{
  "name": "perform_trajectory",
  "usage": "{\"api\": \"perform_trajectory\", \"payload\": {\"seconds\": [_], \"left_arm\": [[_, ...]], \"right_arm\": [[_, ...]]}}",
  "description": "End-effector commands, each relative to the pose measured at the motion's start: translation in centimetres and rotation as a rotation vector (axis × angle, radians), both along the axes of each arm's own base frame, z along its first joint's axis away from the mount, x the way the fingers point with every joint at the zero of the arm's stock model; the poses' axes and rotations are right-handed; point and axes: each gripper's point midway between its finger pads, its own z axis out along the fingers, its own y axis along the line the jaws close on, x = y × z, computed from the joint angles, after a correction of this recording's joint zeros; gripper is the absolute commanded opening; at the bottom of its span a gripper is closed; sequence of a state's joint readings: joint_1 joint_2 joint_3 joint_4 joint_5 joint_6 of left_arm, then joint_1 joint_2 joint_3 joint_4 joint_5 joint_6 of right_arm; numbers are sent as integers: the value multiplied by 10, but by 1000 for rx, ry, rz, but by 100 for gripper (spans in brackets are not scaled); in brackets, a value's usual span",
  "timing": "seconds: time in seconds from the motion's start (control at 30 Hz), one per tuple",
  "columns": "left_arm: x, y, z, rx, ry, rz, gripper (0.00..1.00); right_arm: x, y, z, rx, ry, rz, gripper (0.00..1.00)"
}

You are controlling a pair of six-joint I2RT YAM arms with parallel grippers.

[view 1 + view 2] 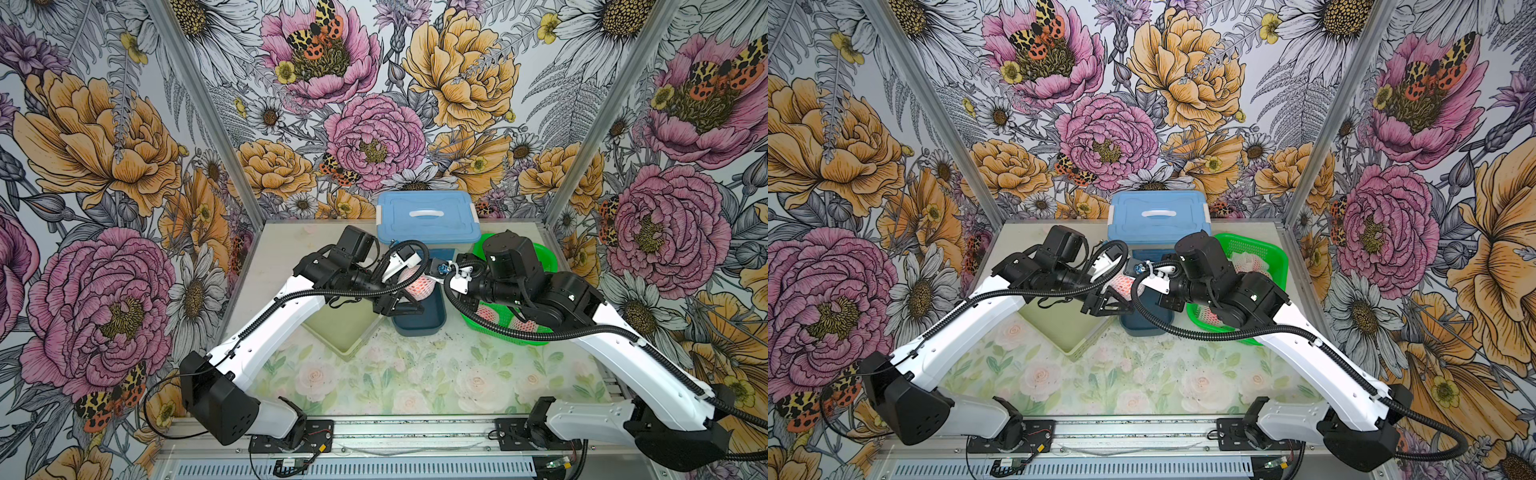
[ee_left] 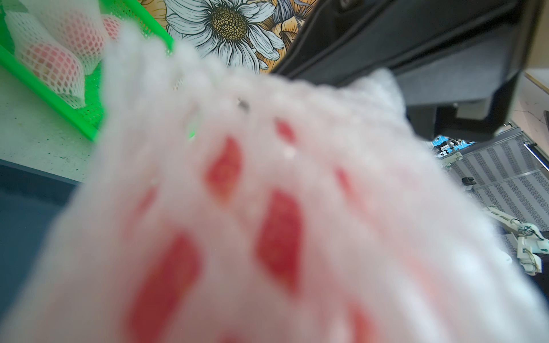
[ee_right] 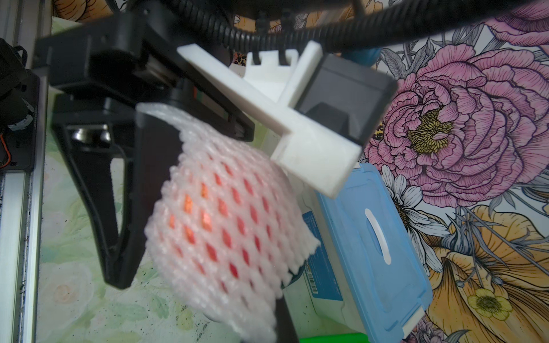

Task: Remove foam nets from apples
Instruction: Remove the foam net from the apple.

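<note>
Step in hand: pulling the foam net (image 3: 225, 184) off one apple (image 3: 208, 213), held in the air between the two arms.
Where the apple was: over the small dark blue bin (image 1: 419, 322), near the middle of the table (image 1: 415, 374), a bit toward its back edge.
How far along: looked like the start of the pull; the net wrapped the whole apple, with red showing only through the holes.
Left gripper (image 1: 405, 301): reached around the wrapped apple from the side.
Left fingers (image 3: 127, 213): one black finger lay against the net on the apple's side; the other was hidden behind the apple, so could not tell if squeezed tight or just close.
Right gripper (image 1: 436, 272): came in from the other side, tip close to the apple.
Right fingers: pressed together, pinching what looked like the frilly end of the net at the near edge of the right wrist view.
Next move: probably the right side letting go of the net, then a firm hold on the apple by the left side.
What could go wrong: soft net could stretch or slip out of the pinch; round apple could pop loose and drop into the bin.
Left to do: more wrapped apples (image 2: 50, 62) waited in the green basket (image 1: 1279, 257) by the right edge of the table.
Also there: a blue box with a lid (image 1: 428, 216) at the back edge, and a pale green tray (image 1: 345, 332) left of the bin.
</note>
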State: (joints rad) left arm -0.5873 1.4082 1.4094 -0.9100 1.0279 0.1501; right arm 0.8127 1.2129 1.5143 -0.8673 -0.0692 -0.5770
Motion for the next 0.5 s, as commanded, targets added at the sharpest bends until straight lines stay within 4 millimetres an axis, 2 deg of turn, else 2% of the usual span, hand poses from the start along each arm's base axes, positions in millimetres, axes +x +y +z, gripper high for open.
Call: {"api": "perform_trajectory", "payload": {"seconds": [0.0, 0.07, 0.1, 0.17, 0.47], "left_arm": [[2, 1, 9, -2, -72, 9, 41], [3, 3, 8, 8, -79, 21, 62], [6, 4, 8, 17, -88, 36, 78], [10, 7, 9, 28, -111, 62, 85], [25, 24, 24, 27, -179, 145, 87]], "right_arm": [[3, -3, 10, 19, -21, -26, 0], [4, -4, 10, 16, -22, -31, 0], [4, -4, 10, 16, -24, -32, 0], [3, -5, 8, 12, -25, -31, 0], [1, -7, 4, 0, -24, -24, 0]]}}
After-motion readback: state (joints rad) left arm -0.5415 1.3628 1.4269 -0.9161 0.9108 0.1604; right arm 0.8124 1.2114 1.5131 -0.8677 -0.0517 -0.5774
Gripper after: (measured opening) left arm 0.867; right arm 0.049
